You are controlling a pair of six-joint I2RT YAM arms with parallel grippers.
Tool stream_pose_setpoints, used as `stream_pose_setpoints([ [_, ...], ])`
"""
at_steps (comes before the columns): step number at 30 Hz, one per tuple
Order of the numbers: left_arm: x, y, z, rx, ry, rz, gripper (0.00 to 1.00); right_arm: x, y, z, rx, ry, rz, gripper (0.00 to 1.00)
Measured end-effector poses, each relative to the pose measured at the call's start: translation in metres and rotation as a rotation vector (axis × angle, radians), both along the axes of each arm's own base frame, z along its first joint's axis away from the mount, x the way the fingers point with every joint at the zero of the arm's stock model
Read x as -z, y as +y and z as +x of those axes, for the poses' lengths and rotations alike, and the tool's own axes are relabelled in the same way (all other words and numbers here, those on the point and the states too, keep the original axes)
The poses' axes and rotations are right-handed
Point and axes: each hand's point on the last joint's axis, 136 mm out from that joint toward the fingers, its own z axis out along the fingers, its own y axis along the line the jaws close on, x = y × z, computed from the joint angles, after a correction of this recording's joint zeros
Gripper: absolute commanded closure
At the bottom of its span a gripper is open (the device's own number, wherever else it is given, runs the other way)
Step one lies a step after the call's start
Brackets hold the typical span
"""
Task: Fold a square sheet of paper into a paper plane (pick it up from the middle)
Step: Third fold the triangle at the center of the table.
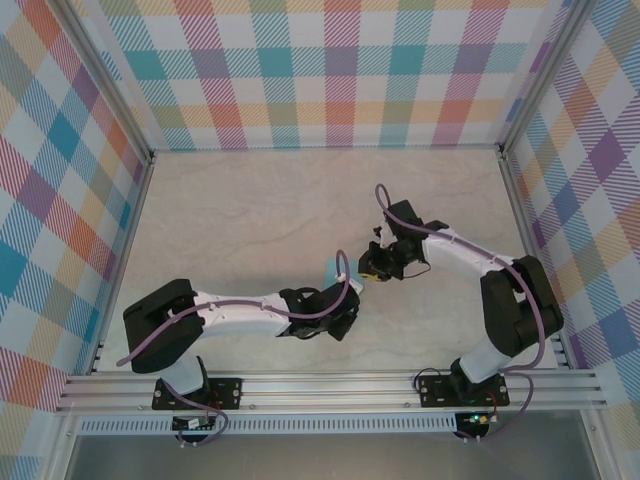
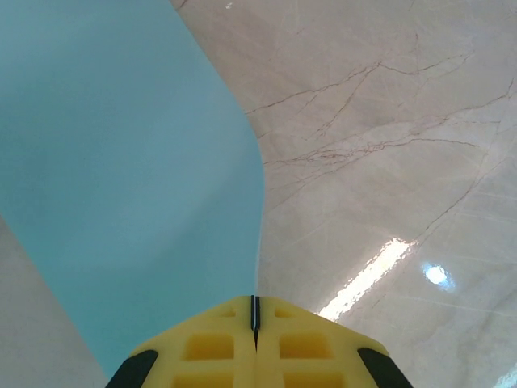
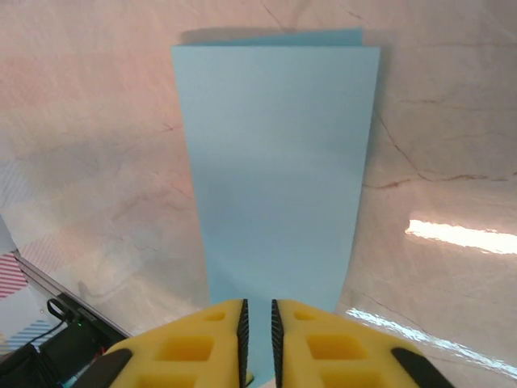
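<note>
The square sheet of paper [image 3: 275,162] is light blue and folded double into a long strip, with two layers showing at its far end. It lies between the two arms at mid-table [image 1: 332,270]. My left gripper [image 2: 255,311] is shut, and the right edge of the sheet [image 2: 129,162] runs straight into its seam. It sits just left of the right gripper [image 1: 372,268]. My right gripper [image 3: 258,319] stands over the strip's near end with a narrow gap between its pads, and blue paper shows through the gap. The paper plane is not finished yet.
The table [image 1: 250,210] is pale marble-patterned, bounded by checkered walls [image 1: 330,70] and an aluminium rail [image 1: 330,385] at the near edge. A black cable and part of the frame [image 3: 56,319] sit at the lower left of the right wrist view.
</note>
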Motion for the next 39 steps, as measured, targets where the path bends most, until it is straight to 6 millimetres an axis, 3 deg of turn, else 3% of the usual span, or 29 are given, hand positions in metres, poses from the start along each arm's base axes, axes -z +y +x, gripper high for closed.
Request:
stream_pose_setpoints([
  [4, -0.004, 0.0, 0.002, -0.001, 0.017, -0.034, 1.0, 0.003, 0.011, 0.009, -0.014, 0.02, 0.03, 0.89],
  [12, -0.006, -0.001, 0.007, -0.005, 0.05, -0.07, 1.0, 0.036, 0.029, 0.018, -0.067, 0.09, 0.011, 0.91],
  [20, -0.005, 0.002, 0.013, -0.018, 0.101, -0.106, 1.0, 0.063, 0.024, 0.015, -0.129, 0.111, -0.084, 0.91],
  [39, 0.0, 0.017, 0.034, -0.052, 0.194, -0.15, 1.0, 0.065, 0.022, 0.015, -0.199, 0.084, -0.13, 0.91],
])
